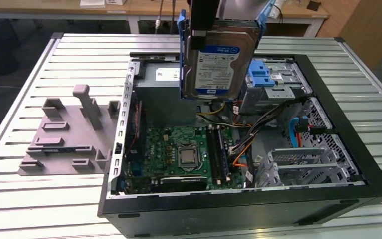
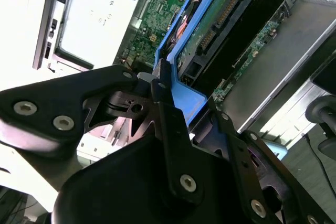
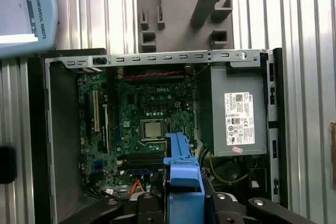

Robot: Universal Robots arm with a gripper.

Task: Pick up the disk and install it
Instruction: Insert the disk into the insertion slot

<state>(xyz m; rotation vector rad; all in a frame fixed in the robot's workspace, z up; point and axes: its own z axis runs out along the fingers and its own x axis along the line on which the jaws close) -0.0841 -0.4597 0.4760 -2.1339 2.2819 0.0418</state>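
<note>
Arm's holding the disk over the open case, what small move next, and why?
Probably a short shift toward the exterior view's right: the gripper holds the disk upright above the open case, and the drive bay with its blue latch lies to that side of it.

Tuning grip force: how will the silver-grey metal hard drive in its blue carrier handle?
The silver-grey metal hard drive looks rigid and probably heavy. The gripper clamps its blue plastic carrier, which may flex or slip. Its exposed circuit board seems fragile.

Disk (image 3: 182,169) over open computer case (image 3: 157,57)
</note>
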